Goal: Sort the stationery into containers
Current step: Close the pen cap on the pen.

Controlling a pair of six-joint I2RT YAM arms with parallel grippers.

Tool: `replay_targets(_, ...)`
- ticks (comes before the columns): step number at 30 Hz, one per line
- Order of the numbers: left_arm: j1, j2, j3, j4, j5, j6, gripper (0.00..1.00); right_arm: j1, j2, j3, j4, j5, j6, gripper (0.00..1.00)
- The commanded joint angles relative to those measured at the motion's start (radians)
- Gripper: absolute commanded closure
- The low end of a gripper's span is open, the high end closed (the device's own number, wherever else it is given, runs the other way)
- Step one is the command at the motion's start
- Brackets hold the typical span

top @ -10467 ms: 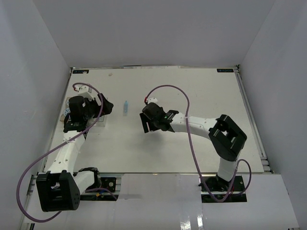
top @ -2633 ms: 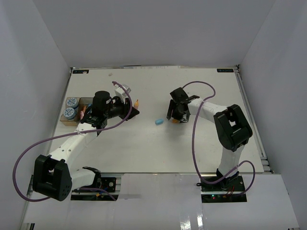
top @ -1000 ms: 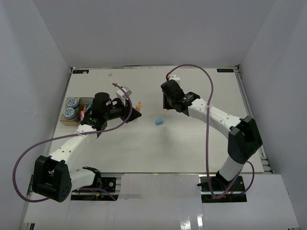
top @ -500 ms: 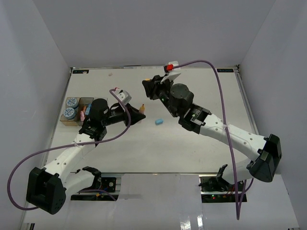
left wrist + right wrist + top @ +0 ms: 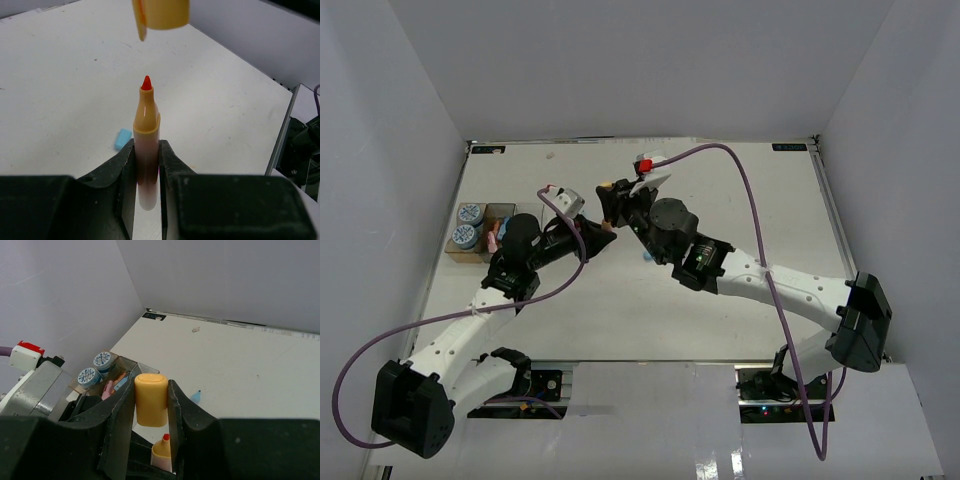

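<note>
Left gripper [image 5: 146, 152] is clamped tight on an orange marker [image 5: 146, 120], red tip bare. Right gripper [image 5: 150, 402] is pinching the matching orange cap [image 5: 151, 399] right over that tip, close but not touching. It's all happening mid-table, a bit left. A small blue piece [image 5: 122, 138] lies on the table [image 5: 60, 75] nearby. Two blue-and-white rolls [image 5: 102, 360] sit in the bins [image 5: 503, 211] at the left edge
</note>
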Motion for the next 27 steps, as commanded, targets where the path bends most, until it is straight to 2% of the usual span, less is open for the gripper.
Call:
replay_targets(1,-0.001,-0.047,-0.016,0.039,-0.077,-0.033,0.89,0.019,0.001,-0.016,0.097,0.072,-0.028,0.77)
replay_targets(16,-0.001,-0.067,-0.033,0.079,-0.048,-0.048,0.89,0.028,0.060,-0.021,0.138,0.089,-0.050,0.77)
replay_targets(27,-0.001,-0.062,-0.034,0.073,-0.099,-0.073,0.89,0.028,0.044,-0.053,0.131,0.073,-0.030,0.77)
